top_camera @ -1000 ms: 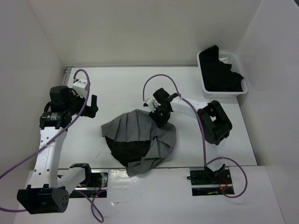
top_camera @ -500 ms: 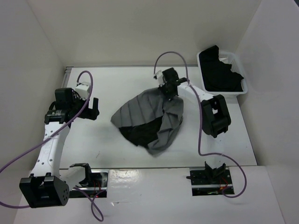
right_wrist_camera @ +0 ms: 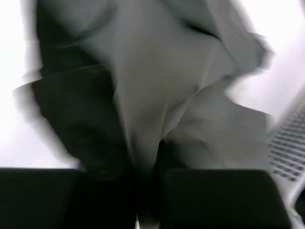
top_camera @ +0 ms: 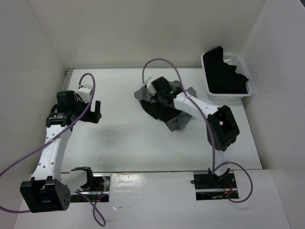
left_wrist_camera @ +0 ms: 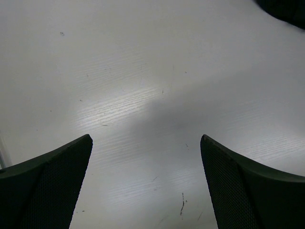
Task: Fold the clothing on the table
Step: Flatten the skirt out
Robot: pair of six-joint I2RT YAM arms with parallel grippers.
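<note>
The clothing [top_camera: 177, 122], a grey pleated skirt with dark lining showing, hangs bunched in a heap over the back middle of the table [top_camera: 119, 143]. My right gripper [top_camera: 159, 93] is at the heap's upper left, shut on a fold of it. In the right wrist view, blurred grey fabric [right_wrist_camera: 152, 95] runs down into the narrow gap of the right gripper [right_wrist_camera: 147, 191]. My left gripper [top_camera: 95, 110] hovers at the left of the table, well apart from the skirt. It stands open, and the left wrist view shows only bare tabletop under the left gripper [left_wrist_camera: 145, 139].
A white plastic bin [top_camera: 208, 86] holding a black garment [top_camera: 226, 76] stands at the back right corner. White walls close in the table on three sides. Purple cables arc above both arms.
My right gripper took hold of the skirt near the table's middle, dragged it toward the back, then swung left; the spread skirt is now bunched. The left arm barely moved.
</note>
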